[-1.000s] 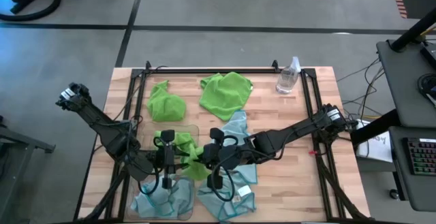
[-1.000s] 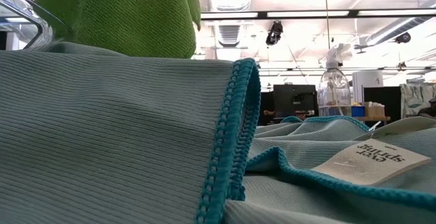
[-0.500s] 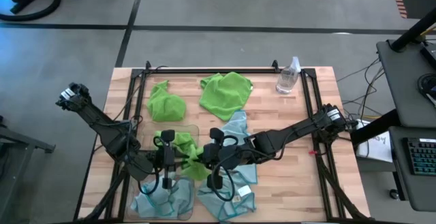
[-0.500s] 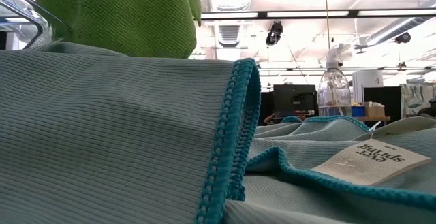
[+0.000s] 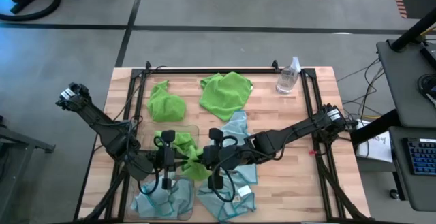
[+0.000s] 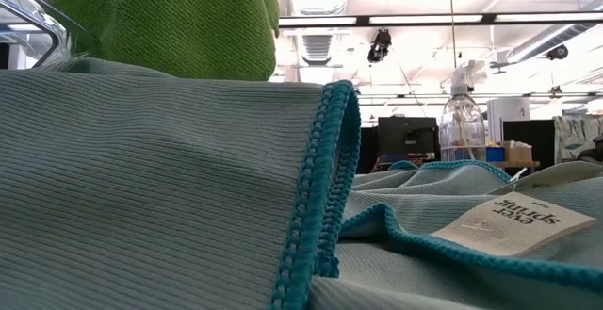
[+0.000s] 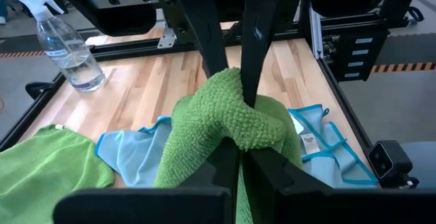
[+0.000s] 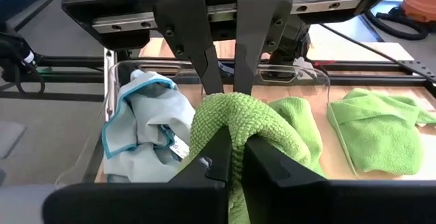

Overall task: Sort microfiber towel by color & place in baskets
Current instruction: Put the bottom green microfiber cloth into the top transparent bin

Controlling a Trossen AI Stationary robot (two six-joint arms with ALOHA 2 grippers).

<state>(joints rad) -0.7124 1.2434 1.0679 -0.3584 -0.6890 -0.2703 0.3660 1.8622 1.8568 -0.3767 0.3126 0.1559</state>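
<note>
From above, the left gripper (image 5: 178, 158) and right gripper (image 5: 201, 157) meet over the table (image 5: 320, 115), both pinching 1 green towel (image 5: 191, 157) above the basket (image 5: 163, 130). Low down, a teal towel (image 6: 141, 187) fills the foreground. Each wrist view shows its fingers (image 7: 225, 159) (image 8: 221, 152) clamped on that cloth.

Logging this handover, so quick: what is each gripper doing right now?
Left gripper: shut on the green towel.
Right gripper: shut on the same green towel, opposite the left gripper.
</note>
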